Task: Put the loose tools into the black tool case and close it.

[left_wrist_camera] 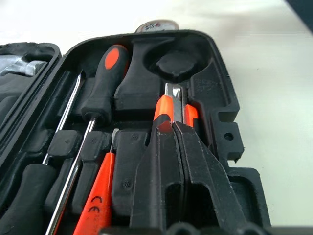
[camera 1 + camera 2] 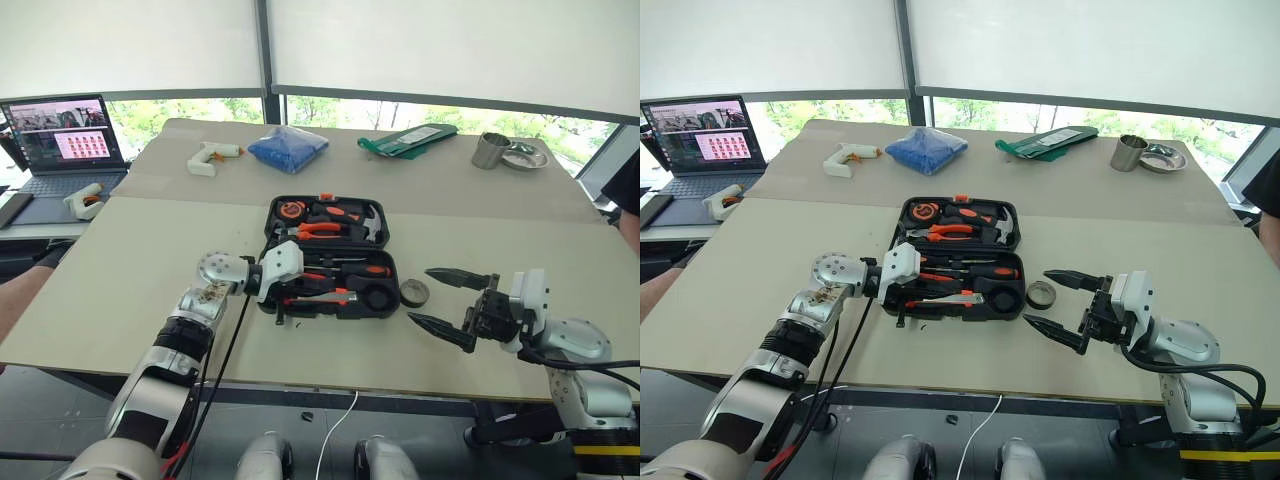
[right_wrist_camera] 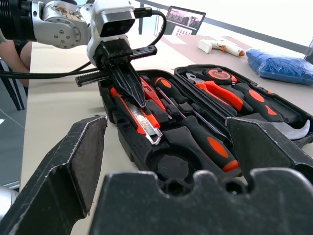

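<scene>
Black tool case (image 2: 325,258) lies open near the tabletop's (image 2: 120,290) front edge, its near half holding the utility knife (image 3: 142,119) and screwdrivers (image 3: 208,142). Left gripper (image 3: 133,93), jaws together, rests its tips on the knife. Right gripper (image 2: 442,298) hovers with jaws wide apart beside the black tape roll (image 2: 414,292).

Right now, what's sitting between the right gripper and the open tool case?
The small black tape roll lies on the table between the right gripper and the black tool case, seen in the left eye view.
</scene>
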